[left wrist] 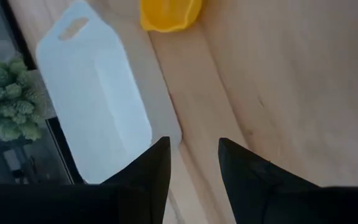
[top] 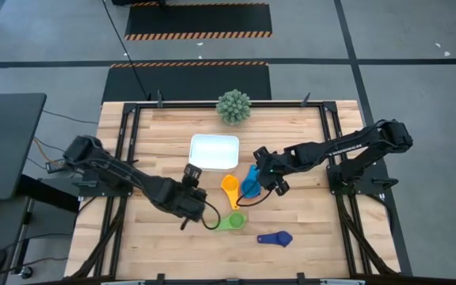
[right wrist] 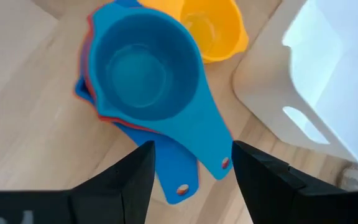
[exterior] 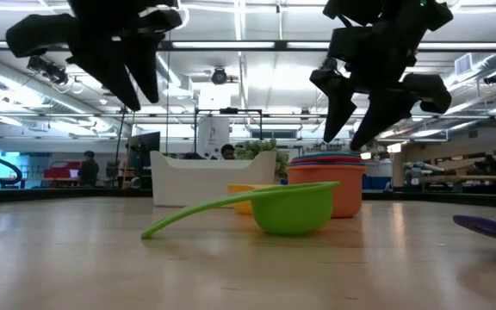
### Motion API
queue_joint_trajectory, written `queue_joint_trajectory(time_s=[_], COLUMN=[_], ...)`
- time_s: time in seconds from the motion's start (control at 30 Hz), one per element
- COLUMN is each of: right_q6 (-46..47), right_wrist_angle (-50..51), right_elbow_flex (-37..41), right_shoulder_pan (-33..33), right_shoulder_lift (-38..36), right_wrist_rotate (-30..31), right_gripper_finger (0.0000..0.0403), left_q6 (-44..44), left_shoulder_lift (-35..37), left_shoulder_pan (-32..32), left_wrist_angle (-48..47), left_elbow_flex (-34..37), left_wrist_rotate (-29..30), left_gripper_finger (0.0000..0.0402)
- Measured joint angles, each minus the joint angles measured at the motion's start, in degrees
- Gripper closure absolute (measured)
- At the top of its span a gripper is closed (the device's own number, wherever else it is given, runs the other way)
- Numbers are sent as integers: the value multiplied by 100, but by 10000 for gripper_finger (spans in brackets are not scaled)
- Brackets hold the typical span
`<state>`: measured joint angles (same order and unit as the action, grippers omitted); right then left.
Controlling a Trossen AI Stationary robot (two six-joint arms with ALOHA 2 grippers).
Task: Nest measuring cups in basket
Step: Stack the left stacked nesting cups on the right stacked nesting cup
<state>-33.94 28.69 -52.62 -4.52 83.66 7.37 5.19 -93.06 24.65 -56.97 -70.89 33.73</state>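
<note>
Right end effector [right wrist: 191, 165] hung open above handles of nested stack of measuring cups [right wrist: 143, 68], light blue cup on top, red and blue rims beneath. Stack sat on surface [top: 307, 229] just beside yellow cup [top: 229, 187], near basket [top: 214, 151] but outside it. Left end effector [left wrist: 193, 163] open, gripping nothing, over surface near basket corner. Green cup [top: 232, 222] and dark blue cup [top: 276, 237] lay apart, nearer front edge. Spiky green plant [top: 233, 106] stood behind basket.

We see a wooden table [top: 307, 229] carrying a white basket [top: 214, 152], a plant [top: 233, 106], a blue cup stack [top: 250, 185], and yellow [top: 230, 188], green [top: 231, 222] and dark blue [top: 276, 238] cups.
</note>
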Motion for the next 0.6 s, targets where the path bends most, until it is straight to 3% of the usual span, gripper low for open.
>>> queue_joint_trajectory(time_s=[0.2,0.6], right_q6=[394,329], right_wrist_angle=[566,1008], right_elbow_flex=[-345,-1219], right_shoulder_pan=[31,273], right_shoulder_lift=[75,783], right_wrist_rotate=[-126,-239], right_gripper_finger=[184,170], left_q6=[138,226], left_shoulder_lift=[770,2097], left_shoulder_pan=[-42,-53], left_wrist_angle=[700,1705], left_elbow_flex=[725,1876], left_wrist_rotate=[106,245], left_gripper_finger=[261,261])
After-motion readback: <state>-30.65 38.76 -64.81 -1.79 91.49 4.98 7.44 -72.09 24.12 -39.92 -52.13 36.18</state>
